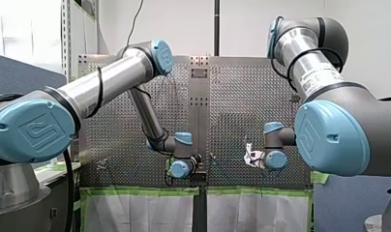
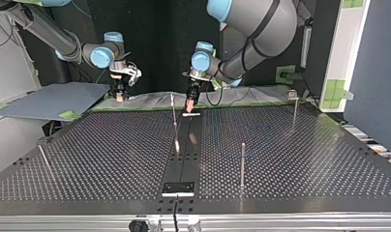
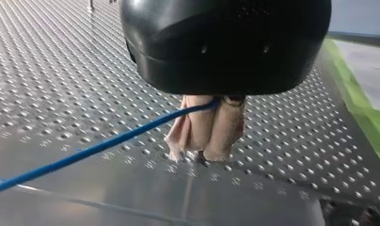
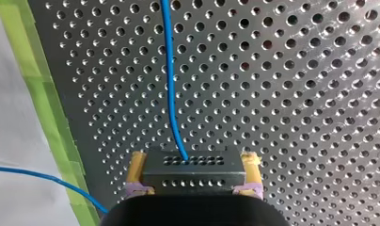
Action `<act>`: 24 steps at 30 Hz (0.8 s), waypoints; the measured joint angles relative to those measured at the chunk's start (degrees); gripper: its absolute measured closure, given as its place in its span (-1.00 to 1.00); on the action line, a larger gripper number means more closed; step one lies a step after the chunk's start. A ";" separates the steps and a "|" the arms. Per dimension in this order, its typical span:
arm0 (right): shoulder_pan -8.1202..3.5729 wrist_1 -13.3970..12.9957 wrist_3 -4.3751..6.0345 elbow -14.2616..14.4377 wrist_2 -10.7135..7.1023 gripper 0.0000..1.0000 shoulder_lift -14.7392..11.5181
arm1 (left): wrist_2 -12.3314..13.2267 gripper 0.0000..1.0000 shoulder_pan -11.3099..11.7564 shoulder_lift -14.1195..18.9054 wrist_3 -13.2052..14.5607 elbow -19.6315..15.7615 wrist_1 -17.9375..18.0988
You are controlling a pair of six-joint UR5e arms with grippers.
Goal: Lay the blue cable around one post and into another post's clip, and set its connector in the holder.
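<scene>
Top view, left: right gripper at the table's far edge; its wrist view shows 2 yellow pads clamped on the black connector, blue cable leaving it across the table. Centre: left gripper, beige pads closed on the cable, low over the table, near 1 post. Right: 2 more posts stand apart.

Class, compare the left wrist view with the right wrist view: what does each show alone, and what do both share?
Only the left wrist view: my left gripper, beige pads shut on the blue cable. Only the right wrist view: my right gripper, yellow pads clamping the black connector, and a white sheet. Both: the blue cable, the perforated table and green tape along its edge.
</scene>
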 joint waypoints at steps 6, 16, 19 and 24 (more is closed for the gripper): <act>-0.37 -0.01 -0.06 -0.37 -0.05 1.00 0.11 | -0.04 0.98 0.26 -1.36 1.47 2.87 -3.30; -1.16 0.28 -0.30 -1.75 -0.11 1.00 0.34 | 0.19 0.98 0.76 -1.49 1.16 4.33 -4.18; -1.41 0.16 -0.32 -2.06 -0.14 1.00 0.40 | 0.45 0.98 0.94 -1.49 1.00 4.52 -4.21; -1.93 -1.12 -0.33 -2.22 -0.77 1.00 0.51 | 0.93 0.98 1.02 -1.49 1.03 4.71 -4.29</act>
